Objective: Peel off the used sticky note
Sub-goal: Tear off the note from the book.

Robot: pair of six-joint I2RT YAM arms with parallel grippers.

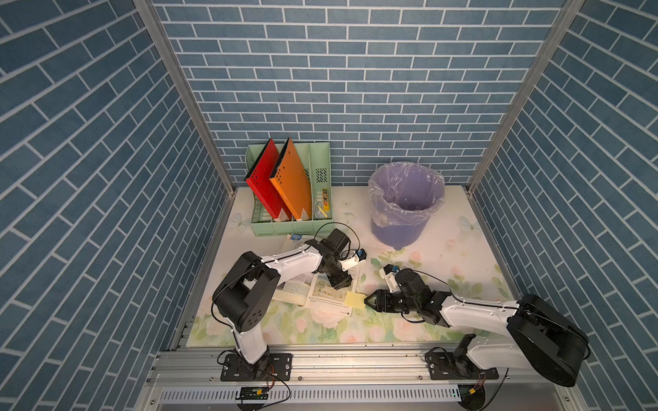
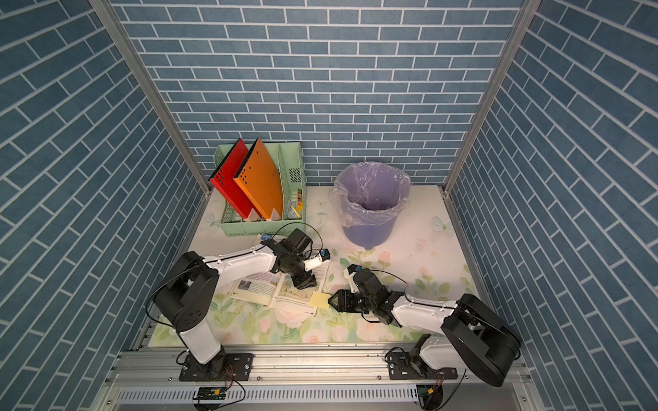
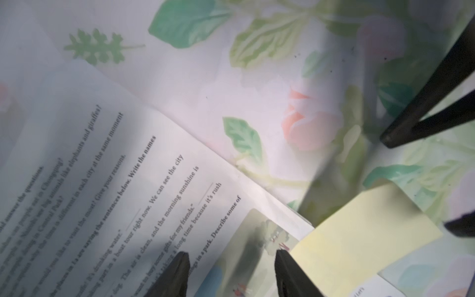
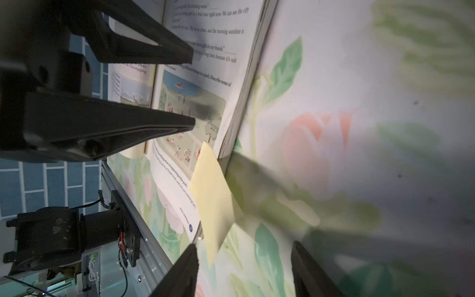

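1. Right gripper (image 1: pixel 366 301) is reaching in from the sticky note's 3 o'clock, fingers (image 4: pixel 189 267) standing apart, clamping nothing.
2. Yellow sticky note (image 1: pixel 353 300) is sitting on the open book's (image 1: pixel 322 295) 4 o'clock corner, overhanging the floral tablecloth (image 1: pixel 391 331).
3. Left gripper (image 1: pixel 341 283) is standing over the page at the note's 11 o'clock, fingers apart, crowding that side.
4. Far back: green file rack (image 1: pixel 281 227) is standing at 11 o'clock, purple bin (image 1: pixel 395 231) at 1 o'clock.

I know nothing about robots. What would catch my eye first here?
The red folder and orange folder leaning in the green file rack at the back left are brightest, with a purple bin lined in clear plastic to their right. In front, an open book lies beneath the left gripper, a yellow sticky note on its corner just at the open right gripper.
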